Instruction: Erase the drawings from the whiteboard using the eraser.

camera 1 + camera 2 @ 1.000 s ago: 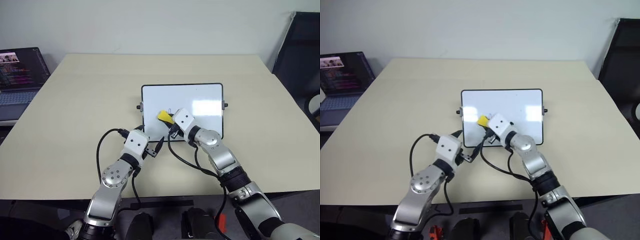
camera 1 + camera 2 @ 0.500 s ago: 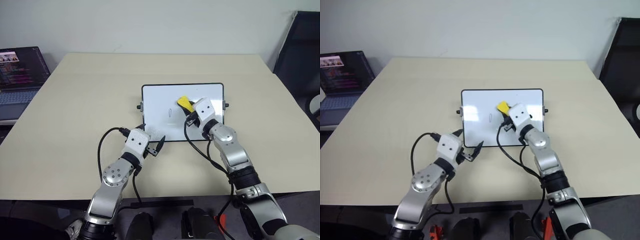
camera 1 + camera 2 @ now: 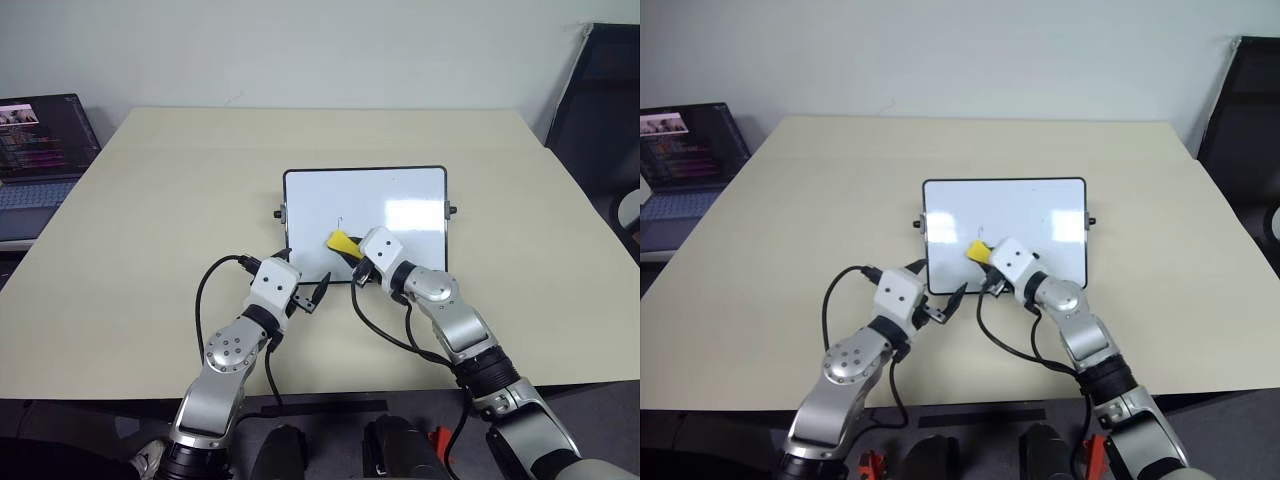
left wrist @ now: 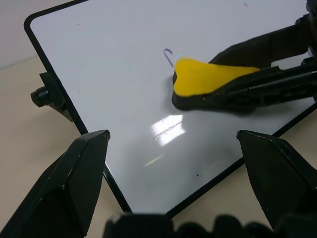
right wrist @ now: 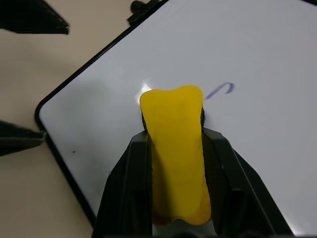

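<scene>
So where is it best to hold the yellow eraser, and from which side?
Judging by the current hold: the right tool clamps the eraser across its two long sides, coming from its rear end. The dark underside stays flat on the whiteboard, the front free beside the drawing.

Eye views: from the head, facing forward and down over both arms onto the tabletop [image 3: 150, 200]; far off.
Left wrist view: close, along the left hand [image 4: 183, 148] toward the board [image 4: 114, 79].
Right wrist view: closer, over the eraser [image 5: 176, 144].
Shared: board and eraser in every view.
</scene>
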`<action>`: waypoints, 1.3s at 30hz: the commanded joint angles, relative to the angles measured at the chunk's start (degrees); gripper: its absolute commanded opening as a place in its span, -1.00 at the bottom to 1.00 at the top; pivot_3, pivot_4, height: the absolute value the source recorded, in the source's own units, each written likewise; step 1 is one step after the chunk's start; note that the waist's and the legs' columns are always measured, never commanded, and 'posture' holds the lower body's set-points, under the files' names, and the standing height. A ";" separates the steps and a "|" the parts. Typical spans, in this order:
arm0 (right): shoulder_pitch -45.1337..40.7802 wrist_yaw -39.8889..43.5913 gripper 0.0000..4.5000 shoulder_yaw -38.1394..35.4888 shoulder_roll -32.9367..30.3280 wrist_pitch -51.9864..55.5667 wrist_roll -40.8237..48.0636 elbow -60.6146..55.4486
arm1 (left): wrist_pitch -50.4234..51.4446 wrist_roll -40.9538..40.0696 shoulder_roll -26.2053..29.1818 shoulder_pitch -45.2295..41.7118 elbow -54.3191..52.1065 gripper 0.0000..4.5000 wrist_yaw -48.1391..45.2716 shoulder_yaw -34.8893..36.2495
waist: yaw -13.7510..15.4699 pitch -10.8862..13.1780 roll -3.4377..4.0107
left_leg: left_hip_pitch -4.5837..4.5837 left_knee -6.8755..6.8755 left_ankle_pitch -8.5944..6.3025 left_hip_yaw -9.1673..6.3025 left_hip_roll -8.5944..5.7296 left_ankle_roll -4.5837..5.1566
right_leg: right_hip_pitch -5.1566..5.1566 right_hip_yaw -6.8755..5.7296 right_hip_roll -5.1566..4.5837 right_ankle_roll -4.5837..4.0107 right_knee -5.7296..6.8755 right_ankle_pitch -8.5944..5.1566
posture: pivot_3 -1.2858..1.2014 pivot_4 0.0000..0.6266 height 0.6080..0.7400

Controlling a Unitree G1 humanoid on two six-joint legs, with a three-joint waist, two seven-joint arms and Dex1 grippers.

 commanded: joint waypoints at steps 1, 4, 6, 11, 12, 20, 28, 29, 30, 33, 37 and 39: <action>0.06 -1.41 -0.53 -2.47 -0.69 0.13 0.37 -1.44 | -1.49 -0.45 -0.42 -1.37 -0.24 1.00 -0.31 -0.48 | 0.06 0.00 0.00 | 0.00 0.00 0.00 0.00 -0.01 0.00 | 0.00 0.00 0.00 0.00 0.00 0.00 | 0.03 -0.52 1.00; -1.05 -4.64 -0.53 -5.94 -0.38 -2.55 1.81 -1.18 | -1.73 -0.45 -0.33 -1.21 -0.23 1.00 -0.48 -0.64 | 0.12 0.00 0.00 | -0.03 0.00 0.00 0.00 -0.03 0.00 | 0.00 0.00 -0.01 0.00 -0.02 0.00 | 0.03 -0.52 1.00; -1.67 -5.99 -0.53 -7.34 -0.30 -5.16 2.14 -0.85 | -1.85 -0.42 -0.32 -1.14 -0.17 1.00 -0.52 -0.64 | 0.15 0.00 0.00 | -0.05 0.00 0.00 0.01 -0.03 0.00 | 0.00 0.00 -0.03 0.01 -0.04 0.00 | 0.03 -0.52 1.00; -4.78 -10.46 -0.53 -9.59 1.47 -10.69 1.36 1.66 | -1.80 -0.50 -0.46 -2.14 0.05 1.00 -0.32 -0.13 | -0.08 0.01 0.00 | -0.05 -0.04 0.00 0.03 -0.05 0.00 | -0.03 0.02 0.00 0.01 -0.07 0.00 | 0.03 -0.52 1.00; -5.54 -10.94 -0.53 -9.24 1.55 -10.46 0.57 2.87 | -1.83 -0.46 -0.47 -2.20 0.06 1.00 -0.30 -0.15 | -0.11 0.01 0.01 | -0.05 -0.05 0.00 0.03 -0.04 0.00 | -0.05 0.03 0.02 0.00 -0.06 0.00 | 0.03 -0.52 1.00; -8.40 -8.21 -0.53 -4.05 3.39 -4.25 -2.25 8.96 | -1.64 -0.31 -0.44 -1.58 -0.32 1.00 -0.21 0.02 | -0.05 0.01 0.01 | -0.05 -0.06 0.00 0.02 -0.01 0.00 | -0.07 0.06 0.02 -0.01 -0.02 0.00 | 0.03 -0.52 1.00; -5.59 -3.65 -0.53 -0.94 2.95 3.42 -1.86 1.86 | -1.20 -0.33 -0.57 -0.93 -0.87 1.00 0.03 0.11 | -0.03 0.01 0.01 | 0.04 0.00 0.00 -0.02 0.02 0.00 | 0.01 0.02 -0.01 0.00 0.05 0.01 | 0.03 -0.52 1.00; -4.78 -3.10 -0.53 -0.72 2.51 4.08 -1.84 0.53 | -1.19 -0.32 -0.58 -0.80 -0.92 1.00 0.05 0.10 | 0.00 0.01 0.01 | 0.02 0.00 0.00 -0.02 0.02 0.00 | 0.01 0.00 -0.01 0.00 0.03 0.01 | 0.03 -0.52 1.00; -3.97 -2.65 -0.53 -0.56 2.09 4.76 -1.81 -0.73 | -1.19 -0.32 -0.59 -0.71 -0.94 1.00 0.06 0.10 | 0.02 0.01 0.01 | 0.00 -0.01 0.00 -0.02 0.02 0.00 | 0.01 -0.01 -0.01 0.00 0.01 0.00 | 0.03 -0.52 1.00; -1.56 -1.83 -0.53 -0.86 0.85 6.28 -1.65 -4.10 | -1.07 -0.27 -0.72 -0.75 -0.98 1.00 0.19 -0.02 | 0.13 0.01 0.01 | -0.05 -0.03 0.00 -0.03 0.03 0.00 | -0.02 -0.01 -0.04 0.00 -0.03 -0.01 | 0.03 -0.52 1.00; -0.53 -2.33 -0.53 -2.45 -0.16 6.83 -1.18 -5.92 | -1.16 -0.37 -0.93 -1.04 -0.49 1.00 0.21 -0.40 | 0.14 0.01 0.01 | -0.04 -0.01 0.00 -0.01 0.00 0.00 | -0.01 -0.01 -0.07 0.01 -0.02 0.00 | 0.03 -0.52 1.00; -1.01 -3.16 -0.53 -3.28 -0.53 6.97 -1.32 -5.34 | -1.24 -0.44 -0.99 -1.24 -0.24 1.00 0.16 -0.45 | 0.15 0.01 0.01 | -0.04 0.00 0.00 -0.01 -0.02 0.00 | -0.01 -0.01 -0.06 0.01 -0.02 0.00 | 0.03 -0.52 1.00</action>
